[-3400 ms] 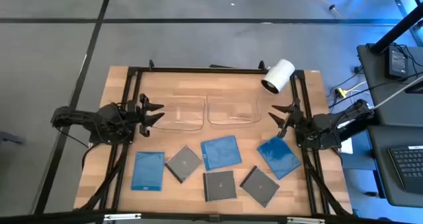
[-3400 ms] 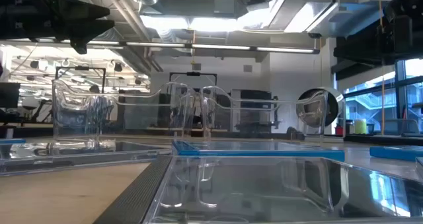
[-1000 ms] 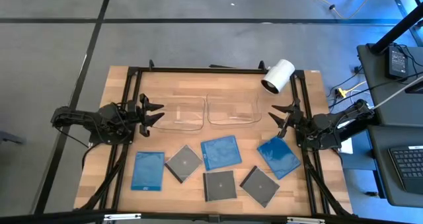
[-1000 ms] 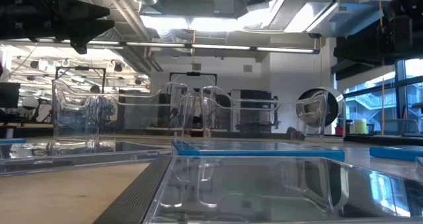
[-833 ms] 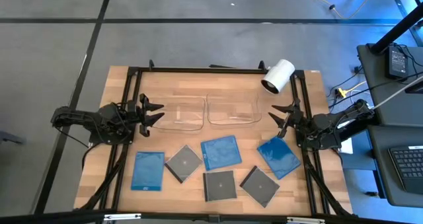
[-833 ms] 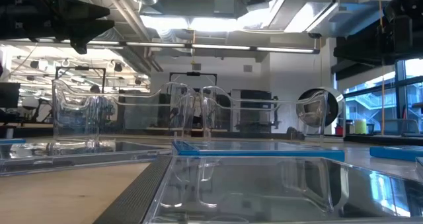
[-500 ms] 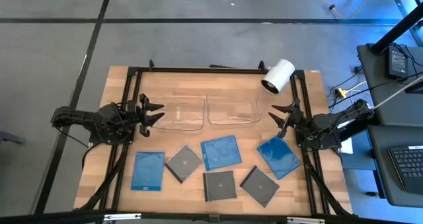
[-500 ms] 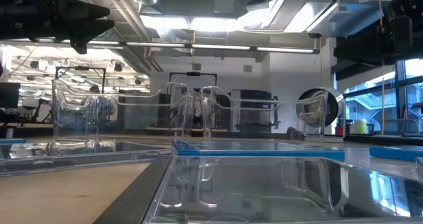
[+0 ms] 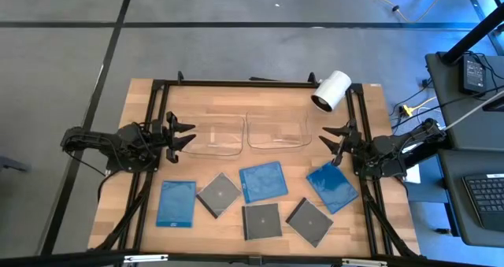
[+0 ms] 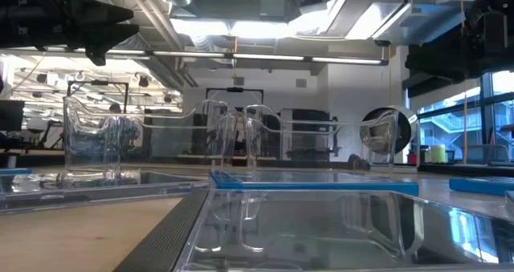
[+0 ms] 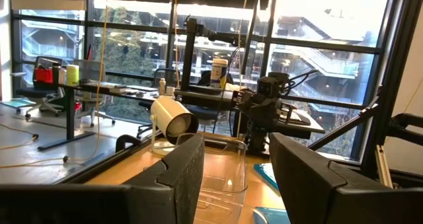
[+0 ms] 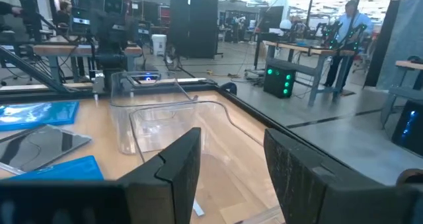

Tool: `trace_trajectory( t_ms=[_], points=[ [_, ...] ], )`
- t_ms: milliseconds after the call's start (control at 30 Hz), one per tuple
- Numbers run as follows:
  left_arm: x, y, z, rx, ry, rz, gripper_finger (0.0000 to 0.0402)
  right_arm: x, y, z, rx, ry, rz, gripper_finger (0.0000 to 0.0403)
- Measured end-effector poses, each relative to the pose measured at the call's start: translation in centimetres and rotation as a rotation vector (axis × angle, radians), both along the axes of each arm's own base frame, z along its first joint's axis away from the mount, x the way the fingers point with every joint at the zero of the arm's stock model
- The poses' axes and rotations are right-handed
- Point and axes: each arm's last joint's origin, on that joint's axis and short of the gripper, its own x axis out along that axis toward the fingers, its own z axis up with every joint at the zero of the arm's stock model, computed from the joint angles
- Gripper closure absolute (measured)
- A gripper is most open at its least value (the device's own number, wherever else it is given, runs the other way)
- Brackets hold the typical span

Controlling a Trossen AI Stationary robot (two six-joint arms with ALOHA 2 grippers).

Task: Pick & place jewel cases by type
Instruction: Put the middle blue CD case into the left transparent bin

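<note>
Nothing has moved since the earlier frames: all six jewel cases lie where they lay, and both arms hang in the same spots

Along the near half of the wooden table (image 9: 260,94) the cases sit in a loose row. From left to right: a blue case (image 9: 176,202), a dark case (image 9: 219,194) turned on its corner, a second blue case (image 9: 263,180) a little farther back, a second dark case (image 9: 261,220) nearest the front edge, a third dark case (image 9: 309,220) also turned, and a third blue case (image 9: 332,187) at the right end. Several seem to touch or overlap at their corners, though from straight above that is hard to settle

Beyond them, toward the far side, two clear trays stand side by side, the left tray (image 9: 218,136) and the right tray (image 9: 276,131), both seemingly with nothing in them. A white cylindrical lamp or camera (image 9: 331,90) sits at the far right corner

Out at the left edge the left gripper (image 9: 187,135) hovers with its fingers (image 11: 186,173) parted and nothing between them, pointing at the left tray. Mirroring it at the right edge, the right gripper (image 9: 330,141) has its fingers (image 12: 181,163) likewise spread and grips nothing, just beside the third blue case
</note>
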Motion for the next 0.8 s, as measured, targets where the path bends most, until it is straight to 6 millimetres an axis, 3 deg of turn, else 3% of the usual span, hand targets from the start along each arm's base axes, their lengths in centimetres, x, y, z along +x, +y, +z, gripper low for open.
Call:
trace_trajectory(
  t_ms=[367, 567, 800],
  points=[
    [-0.02, 0.00, 0.07, -0.001, -0.008, 0.000, 0.0233, 0.00, 0.00, 0.00, 0.032, -0.015, 0.003, 0.0233],
    [-0.03, 0.00, 0.13, -0.091, -0.036, -0.022, 0.0233, 0.00, 0.01, 0.01, 0.097, -0.045, 0.007, 0.0233],
    [-0.05, 0.07, 0.13, -0.107, -0.041, 0.001, 0.0233, 0.00, 0.00, 0.01, 0.056, -0.026, 0.004, 0.0233]
  ],
)
